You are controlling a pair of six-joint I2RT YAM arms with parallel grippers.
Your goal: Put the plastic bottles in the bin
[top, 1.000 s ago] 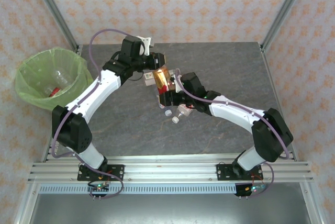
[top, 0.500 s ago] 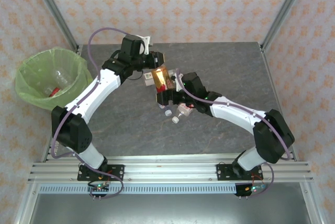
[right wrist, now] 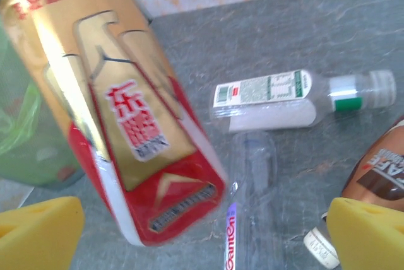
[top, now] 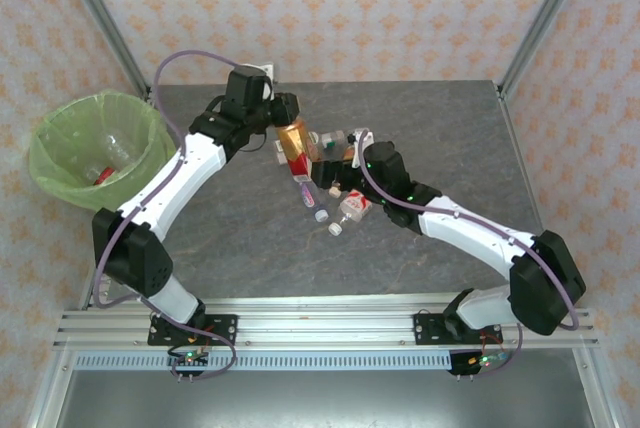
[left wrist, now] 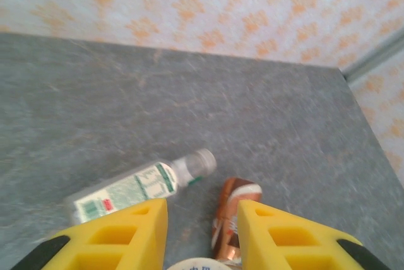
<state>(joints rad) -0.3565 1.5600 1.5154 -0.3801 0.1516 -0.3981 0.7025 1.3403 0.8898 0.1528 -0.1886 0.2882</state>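
Right claw [right wrist: 203, 235] backed off (jaws wide) from red-gold bottle [right wrist: 120, 112] clamped in left claw [left wrist: 202, 235].

- Walls [top: 350, 8]: cream, patterned with rows of small orange floral motifs.
- Table [top: 450, 118]: mottled grey with faint pale veining, like stone.
- Bin [top: 48, 173]: translucent lime-green bag lining, with a red scrap [top: 103, 176] inside.
- Left arm [top: 185, 173] and right arm [top: 470, 233]: white links, black joints, purple cables.
- Left gripper's fingers [left wrist: 120, 235] and right gripper's fingers [right wrist: 38, 232]: bright yellow.
- Gold-and-red bottle [right wrist: 120, 106]: gold label, red lower band, red characters.
- White-green bottle [right wrist: 265, 93]: clear, white label with green print, green neck band.
- Brown bottle [right wrist: 379, 169]: brown label with white lettering.
- Clear bottle [right wrist: 249, 181]: transparent, red lettering.
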